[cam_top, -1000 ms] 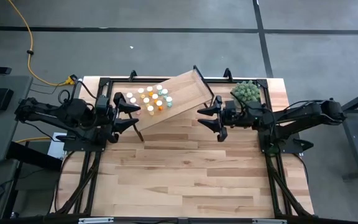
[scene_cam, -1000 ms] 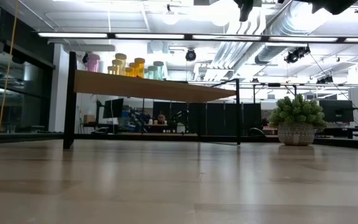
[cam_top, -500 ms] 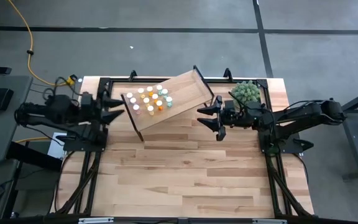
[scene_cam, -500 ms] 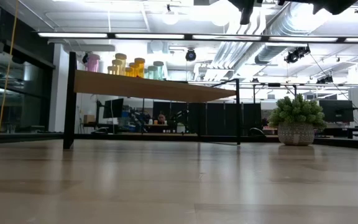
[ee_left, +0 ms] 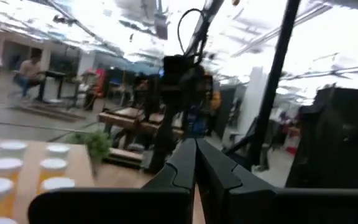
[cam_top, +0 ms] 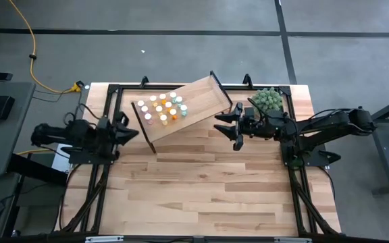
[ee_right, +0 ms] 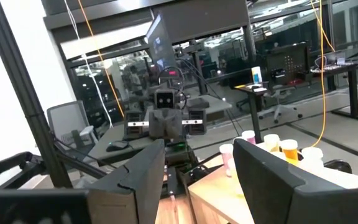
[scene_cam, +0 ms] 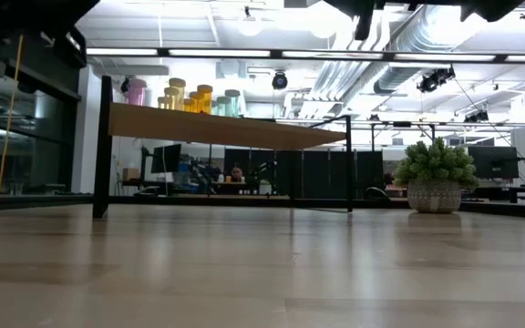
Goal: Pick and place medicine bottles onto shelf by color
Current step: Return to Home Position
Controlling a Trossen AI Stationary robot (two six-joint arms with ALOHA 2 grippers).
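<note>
The wood table (cam_top: 201,182) is carrying the shelf (cam_top: 204,96) at its far edge. The left gripper (cam_top: 128,129), fingers together and empty, is hanging clear of the shelf's left end. The right gripper (cam_top: 225,129), fingers apart, is waiting by its right end. The bottles (cam_top: 161,108) are standing on the shelf's left half, apparently grouped by colour, so sorting looks done.

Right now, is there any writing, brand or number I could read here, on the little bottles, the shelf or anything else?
No text can be read in any view.
Bottles on the shelf: any labels are too small to make out.
Plant pot: no writing shows.
Dark board in the room behind: only blurred marks, unreadable.
</note>
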